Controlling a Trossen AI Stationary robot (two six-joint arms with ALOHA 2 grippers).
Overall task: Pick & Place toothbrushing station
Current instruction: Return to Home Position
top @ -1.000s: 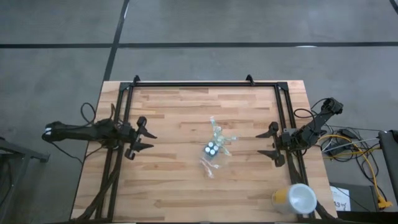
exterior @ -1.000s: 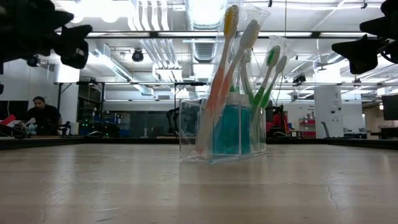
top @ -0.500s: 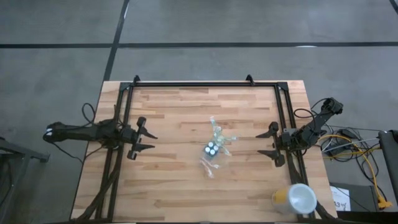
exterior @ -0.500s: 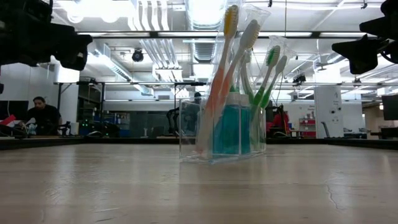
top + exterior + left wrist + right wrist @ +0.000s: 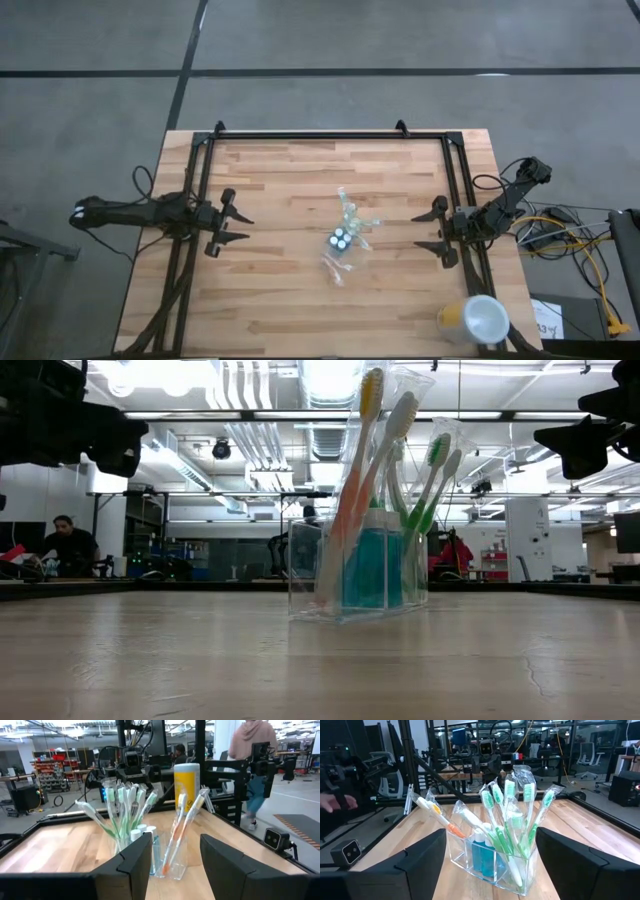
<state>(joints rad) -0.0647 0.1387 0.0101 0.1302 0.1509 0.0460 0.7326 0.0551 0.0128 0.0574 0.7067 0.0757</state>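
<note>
The left gripper (image 5: 244, 227) hangs over the table's (image 5: 280, 300) left side, jaws partly open and empty. The right gripper (image 5: 417, 231) is at the right side, open wider, holding nothing. Between them, mid-table, the clear organizer (image 5: 305, 575) stands upright, holding green and orange toothbrushes (image 5: 509, 792) and white-capped tubes (image 5: 341, 239). From above, its contents blur together.

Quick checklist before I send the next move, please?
1. Left pincer open, holding nothing: ok.
2. Right pincer open, holding nothing: ok.
3. Both pincers apart from the clear organizer: ok.
4. Organizer upright on the table: ok.
5. Toothbrushes and tubes standing inside the organizer: ok.
6. Yellow cup fully on the table near its corner: cannot tell.
</note>
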